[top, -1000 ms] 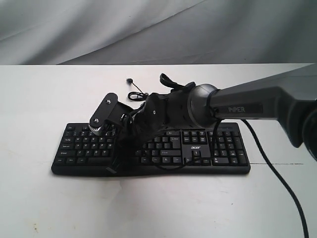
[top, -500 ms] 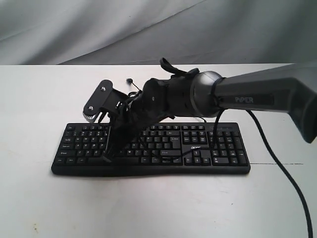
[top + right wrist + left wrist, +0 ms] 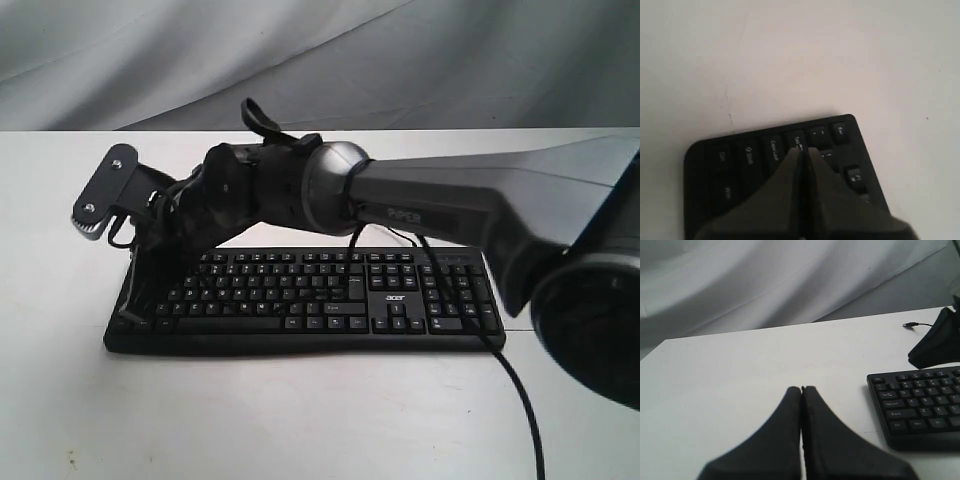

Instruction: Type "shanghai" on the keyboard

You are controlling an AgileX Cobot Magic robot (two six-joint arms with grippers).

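The keyboard is set on the counter. The right pincer, pressed together, is found shifted from the keyboard's middle to its left end; an "a" stroke is judged pending. The left pincer is held together, clear

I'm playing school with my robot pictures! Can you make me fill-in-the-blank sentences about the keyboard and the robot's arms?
1. The keyboard is coloured ____.
2. In the exterior view, the right end effector is at the keyboard's ____ end.
3. Open or shut? The left end effector is ____.
4. The small white logo reads ____.

Missing words: black; left; shut; acer.
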